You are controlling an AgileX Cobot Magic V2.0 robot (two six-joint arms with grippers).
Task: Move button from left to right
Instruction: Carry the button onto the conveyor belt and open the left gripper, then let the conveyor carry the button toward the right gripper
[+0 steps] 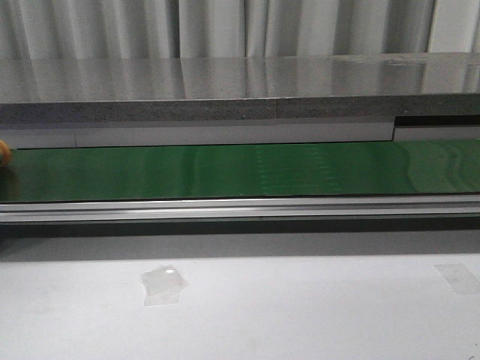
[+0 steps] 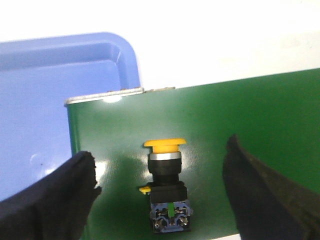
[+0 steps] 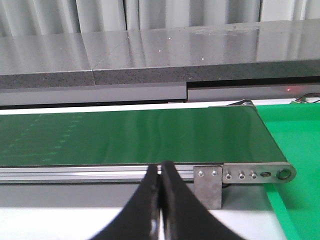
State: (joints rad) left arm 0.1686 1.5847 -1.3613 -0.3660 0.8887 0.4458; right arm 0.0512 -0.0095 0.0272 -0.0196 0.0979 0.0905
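Note:
The button [image 2: 167,185] lies on its side on the green belt [image 2: 250,110] near the belt's end. Its yellow cap points away from my wrist and its blue terminal block is nearest the camera. My left gripper [image 2: 160,152] is open, with one black finger on each side of the button and a clear gap to both. In the front view only an orange sliver of the button [image 1: 4,154] shows, at the belt's far left edge. My right gripper [image 3: 161,169] is shut on nothing, low in front of the belt's right end. Neither gripper shows in the front view.
A blue tray [image 2: 50,100] sits just past the belt's left end. A grey stone ledge [image 1: 240,82] runs behind the belt and an aluminium rail [image 1: 240,210] along its front. A green mat [image 3: 295,145] lies beyond the right end roller bracket [image 3: 207,182].

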